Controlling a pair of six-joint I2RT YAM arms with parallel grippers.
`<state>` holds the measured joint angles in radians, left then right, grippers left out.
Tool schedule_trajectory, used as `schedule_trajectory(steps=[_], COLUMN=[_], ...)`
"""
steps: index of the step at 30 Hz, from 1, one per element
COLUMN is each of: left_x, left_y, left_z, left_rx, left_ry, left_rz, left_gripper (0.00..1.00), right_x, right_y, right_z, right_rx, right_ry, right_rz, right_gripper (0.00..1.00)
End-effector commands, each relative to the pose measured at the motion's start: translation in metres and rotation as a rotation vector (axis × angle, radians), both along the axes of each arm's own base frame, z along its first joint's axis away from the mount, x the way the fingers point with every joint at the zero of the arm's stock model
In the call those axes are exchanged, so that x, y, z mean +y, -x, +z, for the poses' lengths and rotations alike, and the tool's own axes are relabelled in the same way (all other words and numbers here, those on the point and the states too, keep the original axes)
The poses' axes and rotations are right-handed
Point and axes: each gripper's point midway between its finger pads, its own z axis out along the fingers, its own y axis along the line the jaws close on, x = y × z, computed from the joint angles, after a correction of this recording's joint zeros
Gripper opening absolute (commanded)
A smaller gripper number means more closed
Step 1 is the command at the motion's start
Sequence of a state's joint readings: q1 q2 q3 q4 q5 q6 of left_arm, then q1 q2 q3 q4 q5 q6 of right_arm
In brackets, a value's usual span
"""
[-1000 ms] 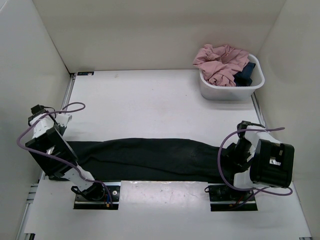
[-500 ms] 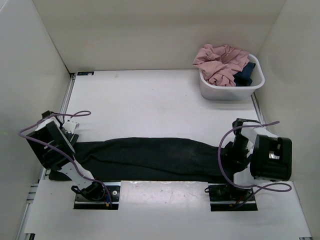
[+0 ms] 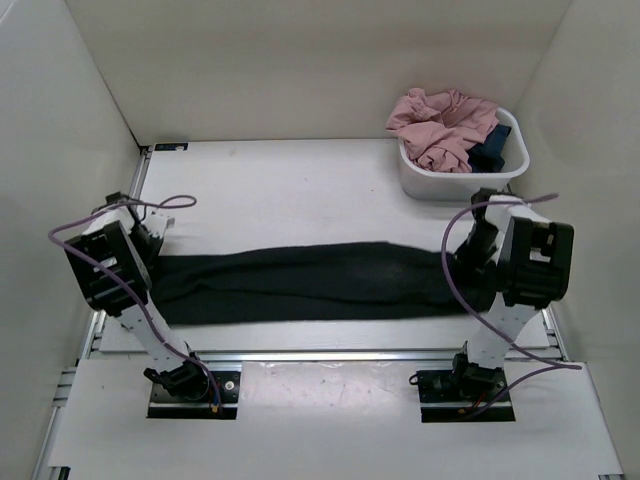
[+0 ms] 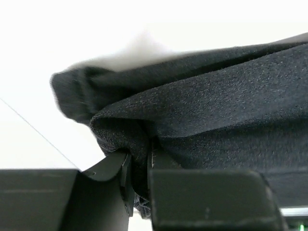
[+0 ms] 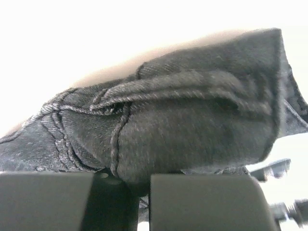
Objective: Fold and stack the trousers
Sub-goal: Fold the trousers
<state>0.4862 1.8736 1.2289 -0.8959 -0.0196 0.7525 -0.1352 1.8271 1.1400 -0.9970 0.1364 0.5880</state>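
trousers [image 3: 300, 285], black: one long band across mid-frame. left gripper [image 4: 139, 161]: clamped on its left end. right gripper [image 5: 139, 185]: clamped on its right end. basket [image 3: 440, 186]: upper right.

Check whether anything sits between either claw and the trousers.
Nothing visible. The left claw is shut on the trousers at their left end, the right claw at their right end; the basket sits apart at the far right corner.
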Motion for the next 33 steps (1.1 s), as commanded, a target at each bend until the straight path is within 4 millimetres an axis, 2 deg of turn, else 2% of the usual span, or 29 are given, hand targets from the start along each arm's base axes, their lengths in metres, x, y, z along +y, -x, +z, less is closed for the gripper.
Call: schedule_trajectory(steps=[1,2,4,5,6,7,8,9,10,11,12,14,15,17,18,20,21,23,25,27,28,29,30,33], left_x=[0.006,0.004,0.001,-0.001,0.002,0.0,0.004,0.005,0.008,0.011,0.016,0.02,0.022,0.022,0.022,0.018,0.016,0.008,0.007,0.002,0.002,-0.006,-0.012,-0.028], left_y=[-0.073,-0.087,-0.101,-0.109,-0.118,-0.126,-0.128,-0.141,-0.144,-0.148,-0.15,-0.156,-0.156,-0.151,-0.151,-0.137,-0.133,-0.111,-0.096,-0.078,-0.073,-0.065,-0.062,-0.051], left_z=[0.017,0.024,0.021,0.022,0.023,0.024,0.025,0.034,0.035,0.041,0.046,0.065,0.07,0.093,0.101,0.115,0.118,0.117,0.109,0.106,0.105,0.097,0.095,0.08], left_rx=[-0.194,-0.212,-0.217,-0.224,-0.23,-0.235,-0.23,-0.255,-0.263,-0.275,-0.283,-0.317,-0.325,-0.354,-0.372,-0.375,-0.379,-0.327,-0.271,-0.235,-0.239,-0.222,-0.225,-0.2], left_ry=[-0.059,-0.072,-0.07,-0.078,-0.08,-0.092,-0.108,-0.127,-0.137,-0.152,-0.178,-0.2,-0.214,-0.234,-0.241,-0.246,-0.247,-0.229,-0.209,-0.18,-0.162,-0.109,-0.083,-0.011], left_rz=[-0.016,-0.024,-0.032,-0.033,-0.033,-0.032,-0.013,-0.023,-0.004,-0.001,0.02,0.024,0.027,0.032,0.033,0.02,0.02,0.017,0.035,0.07,0.102,0.112,0.118,0.146], left_gripper=[0.14,0.14,0.14,0.14,0.18,0.35,0.43,0.53,0.61,0.7,0.73,0.78,0.81,0.86,0.86,0.88,0.88,0.87,0.85,0.83,0.82,0.82,0.82,0.82], right_x=[-0.053,-0.055,-0.06,-0.064,-0.062,-0.061,-0.06,-0.058,-0.063,-0.062,-0.067,-0.07,-0.075,-0.078,-0.081,-0.076,-0.075,-0.064,-0.056,-0.05,-0.048,-0.047,-0.046,-0.044], right_y=[-0.107,-0.117,-0.131,-0.146,-0.145,-0.148,-0.149,-0.15,-0.15,-0.148,-0.146,-0.135,-0.132,-0.123,-0.12,-0.109,-0.101,-0.093,-0.083,-0.082,-0.082,-0.078,-0.085,-0.087], right_z=[0.012,0.015,0.015,0.025,0.019,0.021,0.022,0.025,0.03,0.034,0.049,0.059,0.075,0.094,0.098,0.106,0.1,0.1,0.09,0.083,0.079,0.073,0.073,0.059], right_rx=[-0.287,-0.302,-0.311,-0.343,-0.309,-0.305,-0.298,-0.301,-0.313,-0.321,-0.354,-0.368,-0.409,-0.452,-0.463,-0.465,-0.437,-0.417,-0.381,-0.378,-0.378,-0.366,-0.394,-0.369], right_ry=[0.184,0.187,0.179,0.175,0.155,0.142,0.131,0.118,0.123,0.125,0.135,0.141,0.154,0.169,0.174,0.164,0.147,0.097,0.06,0.032,0.022,0.02,0.012,-0.008], right_rz=[0.015,0.023,0.023,0.027,0.029,0.044,0.054,0.069,0.058,0.058,0.045,0.031,0.015,0.0,-0.021,-0.03,-0.05,-0.064,-0.089,-0.098,-0.107,-0.108,-0.106,-0.132], right_gripper=[0.0,0.0,0.0,0.01,0.08,0.28,0.43,0.54,0.68,0.72,0.75,0.78,0.78,0.78,0.78,0.76,0.76,0.74,0.73,0.73,0.73,0.73,0.73,0.73])
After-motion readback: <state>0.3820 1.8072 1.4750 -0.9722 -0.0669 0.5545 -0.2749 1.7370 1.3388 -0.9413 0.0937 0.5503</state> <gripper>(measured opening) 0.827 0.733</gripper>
